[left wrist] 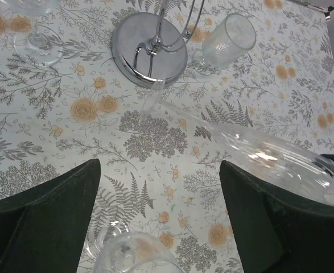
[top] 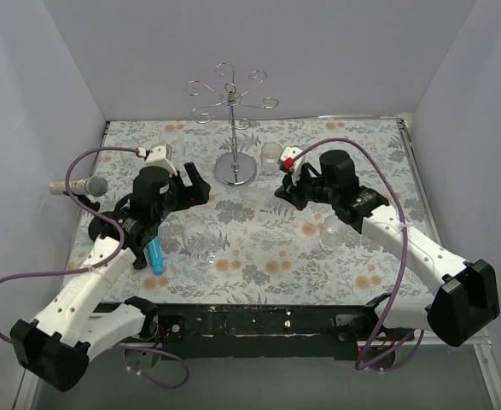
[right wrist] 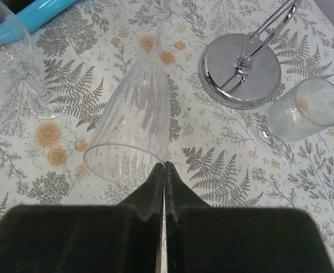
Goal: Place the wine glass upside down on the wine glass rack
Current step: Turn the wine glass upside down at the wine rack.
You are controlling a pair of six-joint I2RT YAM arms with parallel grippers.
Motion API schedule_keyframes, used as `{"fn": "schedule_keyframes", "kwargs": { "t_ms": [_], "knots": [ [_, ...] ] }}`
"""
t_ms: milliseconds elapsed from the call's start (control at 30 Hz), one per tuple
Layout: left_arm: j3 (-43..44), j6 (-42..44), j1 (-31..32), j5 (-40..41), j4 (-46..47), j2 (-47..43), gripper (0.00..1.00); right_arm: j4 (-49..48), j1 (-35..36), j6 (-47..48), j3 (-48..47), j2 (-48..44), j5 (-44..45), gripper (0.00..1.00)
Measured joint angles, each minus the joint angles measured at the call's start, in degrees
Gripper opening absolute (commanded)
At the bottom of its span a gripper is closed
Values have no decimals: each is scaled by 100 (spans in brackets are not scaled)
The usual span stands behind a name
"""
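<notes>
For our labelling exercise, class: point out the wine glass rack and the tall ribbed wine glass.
wine glass rack [right wrist: 226, 79]: right wrist view, round mirrored base.
tall ribbed wine glass [right wrist: 135, 114]: right wrist view, middle of the bowl.

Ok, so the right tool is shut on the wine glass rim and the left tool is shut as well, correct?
No. The left tool is open, its jaws spread wide, as the left wrist view shows. The right tool is indeed shut on the rim of the wine glass.
</notes>
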State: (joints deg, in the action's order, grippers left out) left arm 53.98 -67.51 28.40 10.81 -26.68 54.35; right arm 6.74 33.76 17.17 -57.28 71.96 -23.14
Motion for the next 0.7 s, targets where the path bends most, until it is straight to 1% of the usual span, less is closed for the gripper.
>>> {"fn": "schedule_keyframes", "kwargs": {
  "t_ms": [33, 167, 267, 400, 500, 700],
  "knots": [
    [26, 37, -138, -111, 39, 83, 80, 11, -7, -31, 0, -2, -55, 1],
    [129, 179, -905, -966, 260, 485, 72, 48, -55, -94, 0, -24, -262, 1],
    [205, 267, -1309, -1593, 356, 767, 68, 52, -96, -155, 0, -42, -424, 1],
    [232, 387, -1539, -2218, 468, 1019, 63, 92, -173, -243, 0, -46, -623, 1],
    [234, 459, -1633, -2564, 487, 1172, 61, 105, -229, -310, -2, -48, -776, 1],
    [264, 560, -1696, -3036, 481, 1427, 56, 140, -334, -457, -24, -48, -1073, 1]
  ]
}}
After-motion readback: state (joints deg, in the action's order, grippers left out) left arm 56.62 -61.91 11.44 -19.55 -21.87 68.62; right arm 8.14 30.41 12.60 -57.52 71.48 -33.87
